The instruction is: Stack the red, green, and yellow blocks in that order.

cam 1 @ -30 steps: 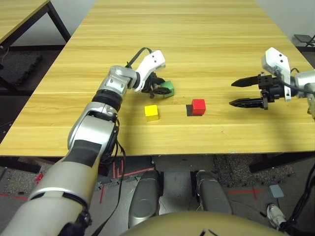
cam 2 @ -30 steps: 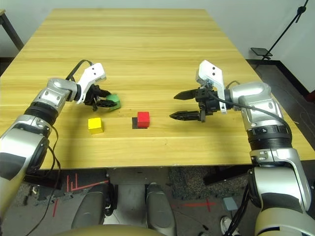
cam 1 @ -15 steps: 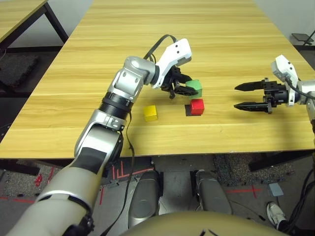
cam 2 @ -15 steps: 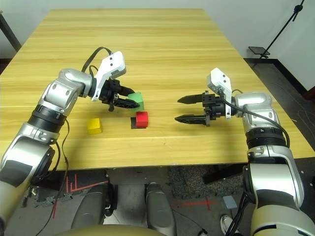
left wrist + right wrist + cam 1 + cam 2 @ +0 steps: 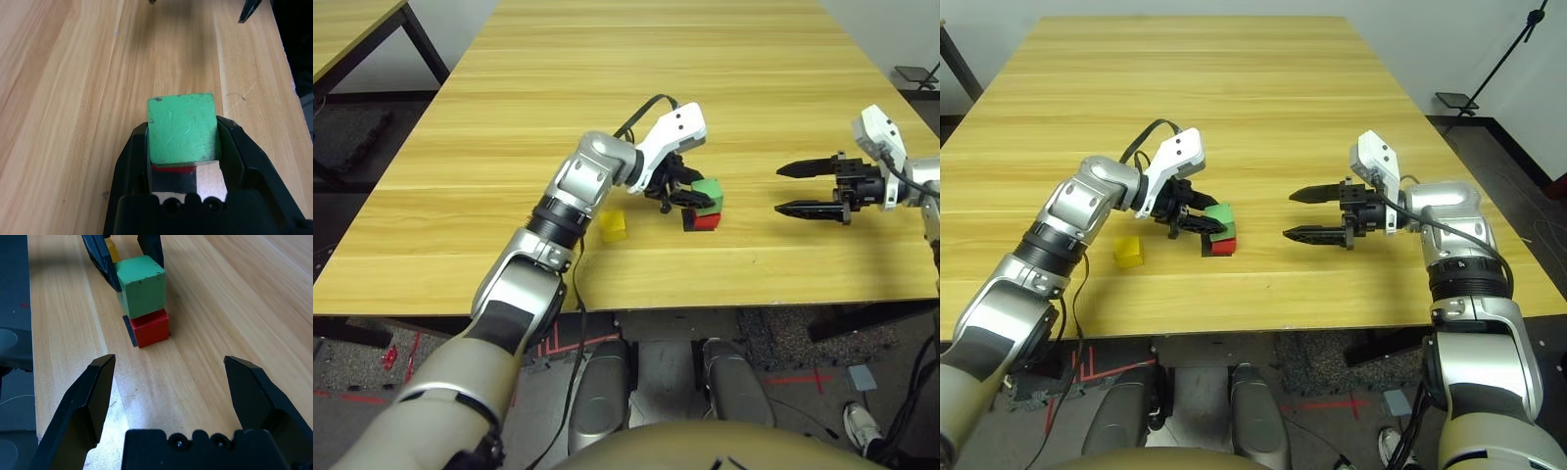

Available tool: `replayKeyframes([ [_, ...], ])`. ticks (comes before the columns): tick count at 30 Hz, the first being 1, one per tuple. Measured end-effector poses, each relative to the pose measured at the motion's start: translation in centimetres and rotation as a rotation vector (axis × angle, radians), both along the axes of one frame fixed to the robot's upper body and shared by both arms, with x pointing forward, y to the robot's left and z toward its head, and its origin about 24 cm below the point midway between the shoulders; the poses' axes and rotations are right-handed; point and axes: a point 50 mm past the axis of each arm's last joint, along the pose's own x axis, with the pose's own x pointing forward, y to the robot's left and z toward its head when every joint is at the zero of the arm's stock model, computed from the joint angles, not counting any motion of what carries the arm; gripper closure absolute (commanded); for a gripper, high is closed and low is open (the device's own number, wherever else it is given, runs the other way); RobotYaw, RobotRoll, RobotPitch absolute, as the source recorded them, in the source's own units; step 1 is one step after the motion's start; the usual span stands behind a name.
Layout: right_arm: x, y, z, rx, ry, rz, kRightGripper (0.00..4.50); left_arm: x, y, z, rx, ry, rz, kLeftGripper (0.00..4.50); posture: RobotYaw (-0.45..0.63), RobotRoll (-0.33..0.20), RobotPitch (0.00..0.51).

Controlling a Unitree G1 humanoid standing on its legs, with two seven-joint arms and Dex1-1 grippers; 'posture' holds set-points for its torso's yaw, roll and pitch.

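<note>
Left hand (image 5: 1197, 221), clenched on the green block (image 5: 1220, 216), has carried it onto the red block (image 5: 151, 327) (slightly offset); careless release could topple it. Right hand (image 5: 1314, 214) idles, released.

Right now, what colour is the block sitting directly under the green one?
Red. The red block sits under the green block, seen best in the right wrist view.
</note>
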Motion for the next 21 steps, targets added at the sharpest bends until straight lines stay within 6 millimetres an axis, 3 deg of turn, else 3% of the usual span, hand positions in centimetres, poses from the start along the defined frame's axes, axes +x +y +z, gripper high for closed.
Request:
replayKeyframes([
  [11, -0.2, 0.1, 0.1, 0.02, -0.003, -0.019, 0.0, 0.2, 0.0, -0.3, -0.01, -0.031, -0.016, 2.48, 0.08, -0.076, 0.118],
  [12, -0.2, 0.1, 0.1, 0.02, -0.005, -0.021, 0.0, 0.2, 0.0, -0.3, -0.01, -0.031, -0.018, 1.76, 0.09, -0.077, 0.117],
  [17, -0.1, 0.1, 0.2, 0.021, -0.009, -0.028, 0.0, -0.2, 0.0, -0.7, -0.011, -0.023, -0.014, 0.21, 0.11, -0.08, 0.108],
  [18, -0.1, 0.0, 0.2, 0.022, -0.009, -0.032, 0.0, -0.5, 0.1, -0.5, -0.016, -0.028, -0.015, 0.02, 0.12, -0.08, 0.107],
  [21, 0.0, -0.1, 0.3, 0.026, -0.01, -0.041, 0.0, -2.0, 1.3, 1.1, -0.027, -0.063, -0.004, 0.02, 0.13, -0.08, 0.101],
])
